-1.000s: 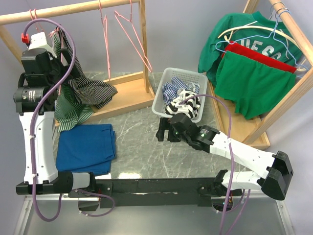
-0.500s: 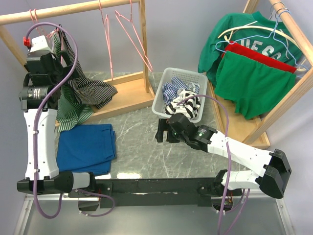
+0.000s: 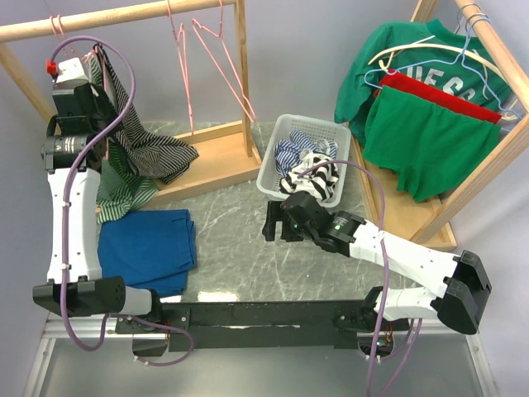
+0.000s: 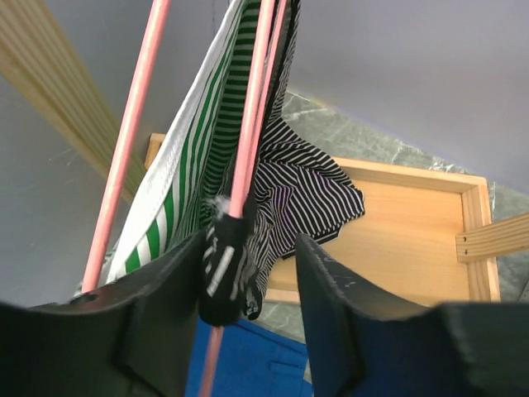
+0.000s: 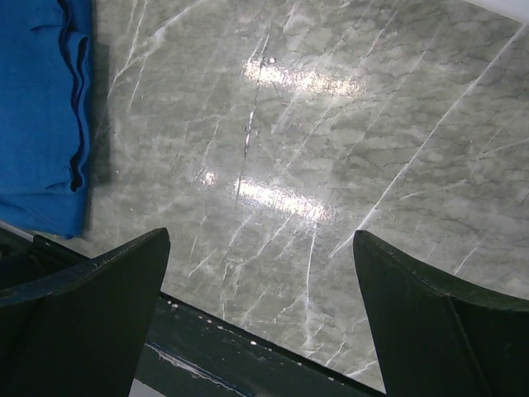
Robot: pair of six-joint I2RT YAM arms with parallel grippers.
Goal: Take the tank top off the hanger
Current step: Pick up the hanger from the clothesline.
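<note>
Two wooden racks (image 3: 216,157), at 10 and 2 o'clock; two empty pink hangers (image 3: 221,70) at 12; one striped tank top (image 3: 157,153) at 10; one white basket (image 3: 271,165) mid-worktop; one folded blue cloth (image 3: 147,248) at 8

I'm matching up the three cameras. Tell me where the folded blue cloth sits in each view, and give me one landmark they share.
Top external: the folded blue cloth lies at the lower left, on the table.
Left wrist: the cloth shows as a blue patch at the bottom edge, centre.
Right wrist: the cloth fills the upper left corner.
Shared landmark: the marble tabletop.
</note>
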